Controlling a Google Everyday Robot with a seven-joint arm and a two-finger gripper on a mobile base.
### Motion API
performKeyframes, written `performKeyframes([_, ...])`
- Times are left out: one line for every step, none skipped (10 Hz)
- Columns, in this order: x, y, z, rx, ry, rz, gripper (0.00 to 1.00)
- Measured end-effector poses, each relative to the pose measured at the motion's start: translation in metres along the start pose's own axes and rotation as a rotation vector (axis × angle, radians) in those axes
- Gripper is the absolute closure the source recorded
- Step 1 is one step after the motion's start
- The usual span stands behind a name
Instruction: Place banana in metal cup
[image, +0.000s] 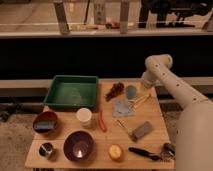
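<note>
- A light wooden table (161, 116) stands near, in the middle.
- A broad dark band of wall (75, 55) runs behind it from left to right.
- A pale ledge (60, 34) tops the band, with pale upright posts (61, 15) on it.
- Speckled grey floor (12, 145) shows at near left.
- The light is dim and warm.

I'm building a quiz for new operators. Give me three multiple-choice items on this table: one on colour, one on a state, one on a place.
1. The tray is: A green, B red, C white.
2. The banana lies: A in the metal cup, B on the table near the hand, C in the tray.
3. The metal cup stands: A in the tray, B left of the purple bowl, C beside the hand.
Answers: A, its walls are green; B, it rests on wood at the far right; B, at the front-left corner.
</note>
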Motion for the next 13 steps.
performKeyframes([0.005, 0.003, 0.001, -0.005, 0.007, -0.001, 0.2])
performKeyframes([0.008, 0.005, 0.003, -0.009, 0.015, -0.005, 0.2])
performKeyframes([0.007, 0.005, 0.005, -0.004, 0.006, -0.021, 0.2])
performKeyframes([0.009, 0.007, 0.005, 0.0, -0.007, -0.027, 0.2])
performKeyframes([0.014, 0.012, 0.007, 0.002, -0.02, -0.032, 0.2])
performKeyframes([0.014, 0.013, 0.009, 0.003, -0.031, -0.037, 0.2])
performKeyframes([0.012, 0.014, 0.013, 0.004, -0.036, -0.038, 0.2])
performKeyframes([0.016, 0.017, 0.015, 0.005, -0.036, -0.032, 0.2])
performKeyframes([0.019, 0.02, 0.018, 0.002, -0.034, -0.019, 0.2])
performKeyframes([0.022, 0.022, 0.022, -0.007, -0.028, 0.006, 0.2])
performKeyframes([0.022, 0.025, 0.027, -0.023, -0.023, 0.028, 0.2])
performKeyframes([0.023, 0.028, 0.03, -0.032, -0.021, 0.047, 0.2])
performKeyframes([0.023, 0.035, 0.035, -0.05, -0.016, 0.062, 0.2])
